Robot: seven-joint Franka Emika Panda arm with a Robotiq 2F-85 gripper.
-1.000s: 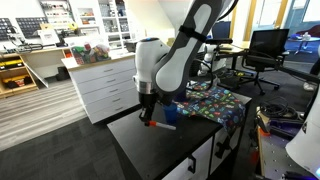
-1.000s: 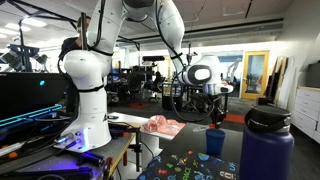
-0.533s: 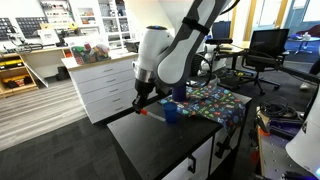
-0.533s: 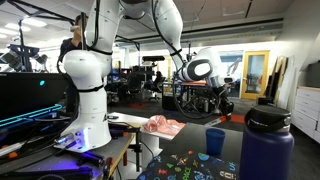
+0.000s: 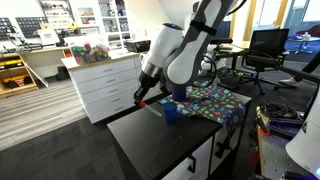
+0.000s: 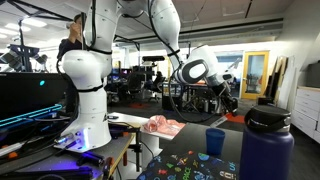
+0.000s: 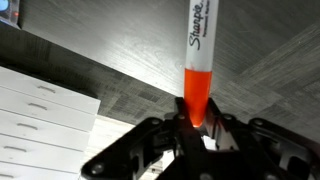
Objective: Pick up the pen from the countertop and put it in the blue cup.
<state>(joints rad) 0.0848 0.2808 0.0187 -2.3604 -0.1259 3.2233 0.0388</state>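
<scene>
The claw [image 5: 141, 97] was pinched on the pen [image 5: 144, 102] and hung clear above the black countertop [image 5: 150, 150] in an exterior view. The pen's orange-red end and pale barrel showed under the dark fingers. The blue cup [image 5: 172, 113] stood on the top at about 4 o'clock from the claw, near it but not beneath it. A patterned cloth [image 5: 215, 100] lay beyond at 2 o'clock, and white drawers [image 5: 103, 88] stood off at 9 o'clock.

In an exterior view the claw [image 6: 230, 105] was small against a busy background, and the pen could only faintly be made out there. The blue cup [image 6: 215, 141] sat at 7 o'clock from the claw, with a taller dark bottle [image 6: 266, 150] near the cup at 3 o'clock.

The wrist view showed the grip itself. The jaws were pressed onto the orange-red end, and the white barrel of the pen [image 7: 200, 45] ran straight out towards 12 o'clock over grey floor (the lettering along it looked like a marker brand).

The pen looked light, stiff and hardly fragile. Its round, smooth plastic would probably swivel or slide between the pads if the long free end knocked the cup's rim. Holding it by one end seemed apt, since that left the barrel free to enter the cup first.
</scene>
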